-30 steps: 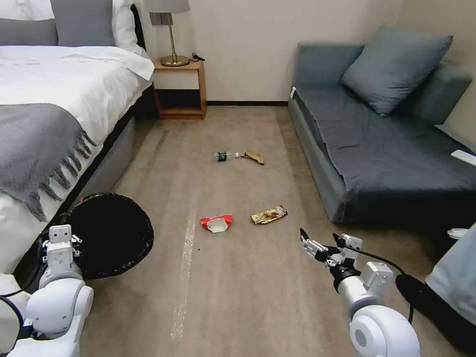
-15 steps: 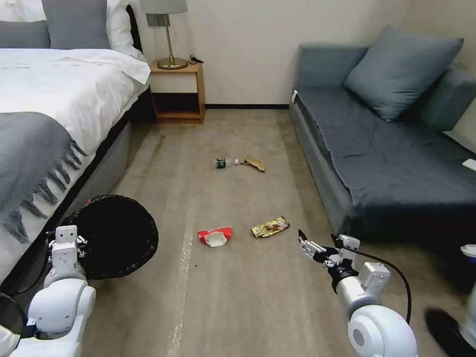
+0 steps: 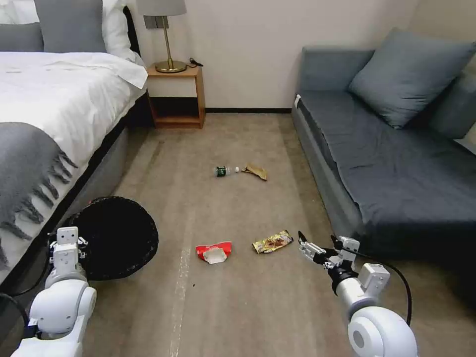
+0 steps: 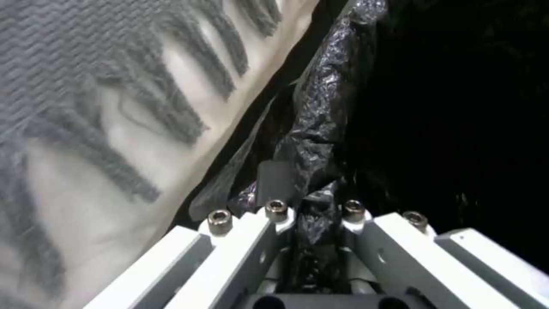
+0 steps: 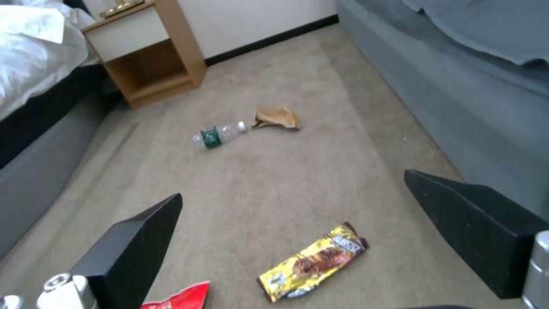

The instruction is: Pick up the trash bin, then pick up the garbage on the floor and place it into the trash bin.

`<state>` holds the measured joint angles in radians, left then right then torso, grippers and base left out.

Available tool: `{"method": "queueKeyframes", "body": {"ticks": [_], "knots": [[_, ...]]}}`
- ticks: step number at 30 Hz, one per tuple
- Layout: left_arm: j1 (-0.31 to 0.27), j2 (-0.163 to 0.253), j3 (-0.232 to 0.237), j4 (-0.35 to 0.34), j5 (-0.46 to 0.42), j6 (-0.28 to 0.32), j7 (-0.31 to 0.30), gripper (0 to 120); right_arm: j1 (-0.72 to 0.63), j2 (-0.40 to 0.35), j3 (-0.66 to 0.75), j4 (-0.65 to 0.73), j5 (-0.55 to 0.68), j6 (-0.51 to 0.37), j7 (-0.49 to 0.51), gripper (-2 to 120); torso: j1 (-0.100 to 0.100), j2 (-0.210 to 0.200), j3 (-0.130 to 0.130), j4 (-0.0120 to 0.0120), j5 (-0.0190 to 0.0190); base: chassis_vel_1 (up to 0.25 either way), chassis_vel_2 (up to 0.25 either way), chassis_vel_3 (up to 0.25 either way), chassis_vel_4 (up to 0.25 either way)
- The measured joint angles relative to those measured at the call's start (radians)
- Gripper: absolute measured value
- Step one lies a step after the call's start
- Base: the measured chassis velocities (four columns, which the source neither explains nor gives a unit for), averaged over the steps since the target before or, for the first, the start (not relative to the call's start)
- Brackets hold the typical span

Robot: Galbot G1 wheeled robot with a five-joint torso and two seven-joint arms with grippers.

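Observation:
The trash bin [image 3: 116, 238], lined with a crinkled black bag, hangs tilted beside the bed. My left gripper [image 3: 68, 238] is shut on its near rim; in the left wrist view the left gripper [image 4: 312, 208] pinches the bag-covered rim of the bin [image 4: 435, 107]. On the carpet lie the garbage pieces: a red-and-white wrapper [image 3: 214, 251], a yellow-brown snack packet [image 3: 271, 241], a small clear bottle [image 3: 225, 171] and a tan paper scrap [image 3: 255, 171]. My right gripper [image 3: 317, 248] hovers open just right of the packet. The right wrist view has the right gripper [image 5: 293, 185] above the packet [image 5: 312, 268], with the bottle [image 5: 220, 134] and scrap [image 5: 277, 118] farther off.
The bed [image 3: 54, 99] with a fringed grey blanket [image 3: 25, 163] runs along the left. A grey sofa [image 3: 396, 163] lines the right. A wooden nightstand [image 3: 176, 96] with a lamp stands at the far wall. Open carpet lies between bed and sofa.
The whole picture has shifted: the camera has moved forward, so the litter sits lower in view and nearer my right gripper. Both arms keep their pose, the bin still held.

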<state>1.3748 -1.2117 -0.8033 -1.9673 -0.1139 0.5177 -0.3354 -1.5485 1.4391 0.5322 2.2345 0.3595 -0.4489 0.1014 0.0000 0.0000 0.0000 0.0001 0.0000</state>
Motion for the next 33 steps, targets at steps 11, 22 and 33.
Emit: {"method": "queueKeyframes", "body": {"ticks": [11,22,33], "knots": [[0.014,-0.013,0.003,0.006,0.002,-0.017,0.006,0,-0.022,0.012,-0.016,-0.014,-0.054,0.007,-0.017,100,0.000,0.000,0.000,-0.0001,0.0001,-0.103,0.100,0.090,-0.112],[0.009,-0.010,-0.001,0.019,-0.002,-0.027,0.013,0,-0.014,0.003,-0.036,-0.040,-0.078,0.004,-0.022,100,0.000,0.000,0.000,0.0000,0.0000,-0.086,0.082,0.085,-0.081],[0.007,0.009,-0.010,0.047,-0.004,-0.081,0.022,0,0.039,-0.036,-0.092,-0.102,-0.087,-0.016,-0.024,100,0.000,0.000,0.000,0.0000,0.0000,-0.080,0.068,0.073,-0.075]]}}
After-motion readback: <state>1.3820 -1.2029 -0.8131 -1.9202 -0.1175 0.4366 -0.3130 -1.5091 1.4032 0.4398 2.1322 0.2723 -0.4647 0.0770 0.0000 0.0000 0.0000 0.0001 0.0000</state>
